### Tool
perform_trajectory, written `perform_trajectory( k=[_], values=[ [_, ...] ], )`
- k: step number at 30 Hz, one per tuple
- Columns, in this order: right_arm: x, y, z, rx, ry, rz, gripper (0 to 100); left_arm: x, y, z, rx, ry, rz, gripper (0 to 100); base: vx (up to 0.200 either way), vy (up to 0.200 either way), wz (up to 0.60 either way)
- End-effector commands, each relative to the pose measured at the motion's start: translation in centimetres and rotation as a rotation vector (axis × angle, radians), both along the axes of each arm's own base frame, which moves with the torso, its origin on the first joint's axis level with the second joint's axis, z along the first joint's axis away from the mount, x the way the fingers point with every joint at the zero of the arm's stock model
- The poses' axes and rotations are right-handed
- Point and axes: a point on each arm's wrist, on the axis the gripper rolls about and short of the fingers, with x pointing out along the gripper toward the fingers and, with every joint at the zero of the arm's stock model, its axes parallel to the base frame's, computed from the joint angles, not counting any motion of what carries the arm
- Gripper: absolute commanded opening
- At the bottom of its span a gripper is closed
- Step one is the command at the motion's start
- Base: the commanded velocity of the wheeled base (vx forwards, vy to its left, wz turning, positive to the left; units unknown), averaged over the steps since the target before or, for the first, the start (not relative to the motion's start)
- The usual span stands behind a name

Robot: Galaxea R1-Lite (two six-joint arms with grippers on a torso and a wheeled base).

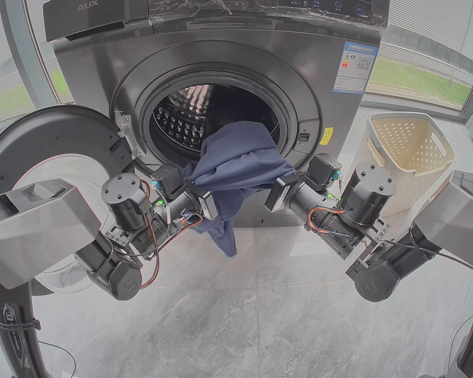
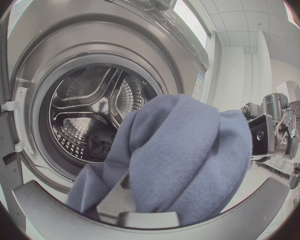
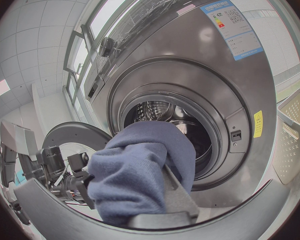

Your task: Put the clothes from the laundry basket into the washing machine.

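Pinching the blue garment [image 1: 236, 156], left gripper [image 1: 214, 203] and right gripper [image 1: 275, 189] are holding it at the washing machine [image 1: 220, 48] mouth; I'm judging pull-out and release remaining.

Straight ahead on the floor [image 1: 257, 311], the washing machine [image 1: 215, 53], with its door [image 1: 47, 137] out to the left. Right of the machine, just beside it, the laundry basket [image 1: 410, 148]. In front of the drum [image 1: 189, 122] opening, the garment [image 1: 239, 156], upper part across the opening's lower edge, lower part down before the machine's front (between left tool [image 1: 214, 206] and right tool [image 1: 272, 194], clamped by both). Deep in the drum, a dark bundle [image 2: 100, 144].
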Motion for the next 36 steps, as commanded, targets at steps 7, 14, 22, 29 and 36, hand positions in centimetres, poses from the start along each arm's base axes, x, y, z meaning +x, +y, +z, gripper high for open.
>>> perform_trajectory(
  k=[7,14,22,29,36],
  values=[
    [-3.9,0.8,-1.3,-0.085,0.049,0.107,100,-3.2,1.1,2.6,-0.01,-0.025,-0.023,0,0.0,0.0,0.0],
    [-11.3,-3.1,-6.5,-0.344,0.213,0.282,100,-10.0,2.8,2.6,0.019,0.079,-0.107,0,0.0,0.0,0.0],
    [-13.1,-6.0,-7.4,-0.37,0.28,0.246,100,-11.0,4.3,2.9,0.02,0.086,-0.081,0,0.0,0.0,0.0],
    [-10.2,-9.8,-6.8,-0.337,0.286,0.065,100,-10.4,6.3,1.3,0.047,0.154,-0.011,0,0.0,0.0,0.0],
    [-9.2,-10.5,-7.9,-0.349,0.321,0.066,100,-11.0,5.2,0.6,0.08,0.164,-0.066,0,0.0,0.086,0.0]
  ],
)
